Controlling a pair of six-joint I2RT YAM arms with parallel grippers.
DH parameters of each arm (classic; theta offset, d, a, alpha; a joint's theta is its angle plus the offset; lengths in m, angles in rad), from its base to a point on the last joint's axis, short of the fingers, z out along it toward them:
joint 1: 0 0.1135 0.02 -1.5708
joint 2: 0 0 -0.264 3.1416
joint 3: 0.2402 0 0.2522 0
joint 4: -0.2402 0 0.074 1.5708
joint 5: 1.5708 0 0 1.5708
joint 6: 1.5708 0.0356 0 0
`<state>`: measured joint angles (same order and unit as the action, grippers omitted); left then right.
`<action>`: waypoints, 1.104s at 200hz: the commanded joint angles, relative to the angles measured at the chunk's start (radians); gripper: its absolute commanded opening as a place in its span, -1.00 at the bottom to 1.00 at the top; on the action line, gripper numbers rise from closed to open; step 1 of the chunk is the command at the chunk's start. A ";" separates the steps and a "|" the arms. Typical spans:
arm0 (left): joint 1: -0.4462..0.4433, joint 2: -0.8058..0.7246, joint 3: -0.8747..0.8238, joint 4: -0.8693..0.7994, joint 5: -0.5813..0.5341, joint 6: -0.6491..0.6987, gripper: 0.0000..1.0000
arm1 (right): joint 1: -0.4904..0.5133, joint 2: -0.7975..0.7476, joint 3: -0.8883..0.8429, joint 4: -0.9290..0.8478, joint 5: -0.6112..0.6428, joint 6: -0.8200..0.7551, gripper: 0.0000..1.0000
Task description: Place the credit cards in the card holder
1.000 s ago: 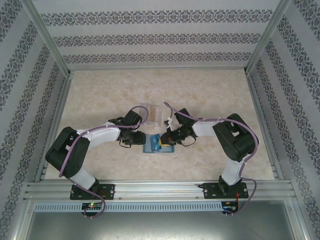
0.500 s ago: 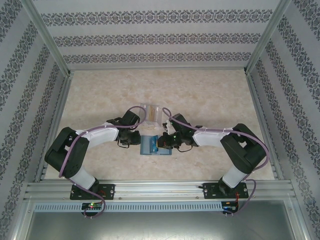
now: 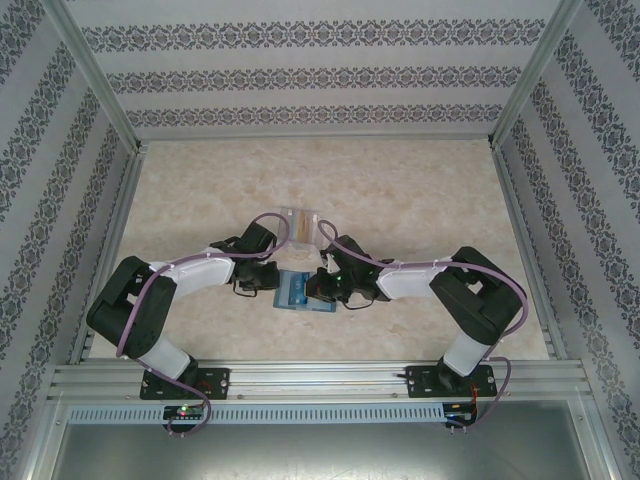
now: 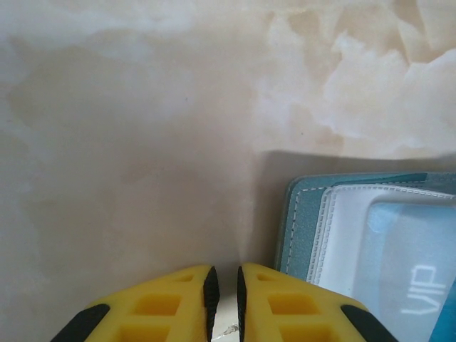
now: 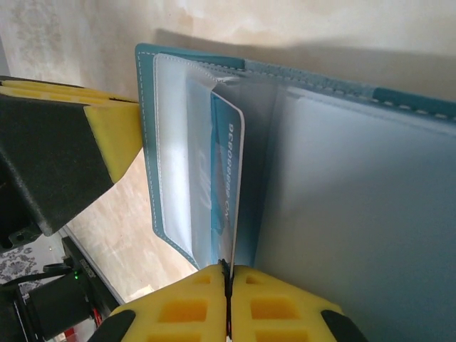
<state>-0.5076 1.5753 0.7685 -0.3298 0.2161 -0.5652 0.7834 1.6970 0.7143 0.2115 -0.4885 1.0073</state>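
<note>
Right arm (image 3: 410,281) moved leftward; teal card holder (image 3: 296,291) lies open, card (image 5: 228,164) seemingly half-pocketed.

In the top external view the card holder (image 3: 296,293) is partly covered by the left gripper (image 3: 274,282) at its 9 o'clock and the right gripper (image 3: 319,289) at its 3 o'clock. In the left wrist view the holder and the credit card (image 4: 410,274) inside it are cut off from 3 to 5 o'clock, and what sits in the narrow gap between the fingers cannot be told. In the right wrist view part of the card is hidden in a pocket.
</note>
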 commanded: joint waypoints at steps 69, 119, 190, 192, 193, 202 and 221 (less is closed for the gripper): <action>-0.011 0.044 -0.054 0.022 0.067 -0.026 -0.59 | 0.065 0.077 0.071 -0.007 0.084 0.047 -0.64; 0.011 0.050 -0.043 -0.003 0.086 -0.017 -0.60 | 0.068 -0.003 0.088 -0.135 0.159 -0.036 -0.43; 0.028 0.057 -0.052 0.020 0.125 -0.028 -0.61 | 0.070 0.049 0.126 -0.148 0.138 -0.060 -0.55; 0.028 0.058 -0.052 0.023 0.128 -0.028 -0.61 | 0.068 0.051 0.127 -0.147 0.138 -0.061 -0.56; 0.029 0.058 -0.052 0.024 0.129 -0.028 -0.61 | 0.069 0.051 0.128 -0.148 0.138 -0.061 -0.56; 0.028 0.066 -0.054 0.030 0.137 -0.030 -0.61 | 0.070 0.061 0.135 -0.147 0.138 -0.063 -0.57; 0.029 0.072 -0.057 0.038 0.143 -0.039 -0.61 | 0.069 0.083 0.149 -0.150 0.137 -0.053 -0.57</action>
<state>-0.4686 1.5772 0.7631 -0.3233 0.2817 -0.5823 0.8425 1.7454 0.8295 0.0784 -0.3634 0.9657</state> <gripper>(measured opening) 0.194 0.216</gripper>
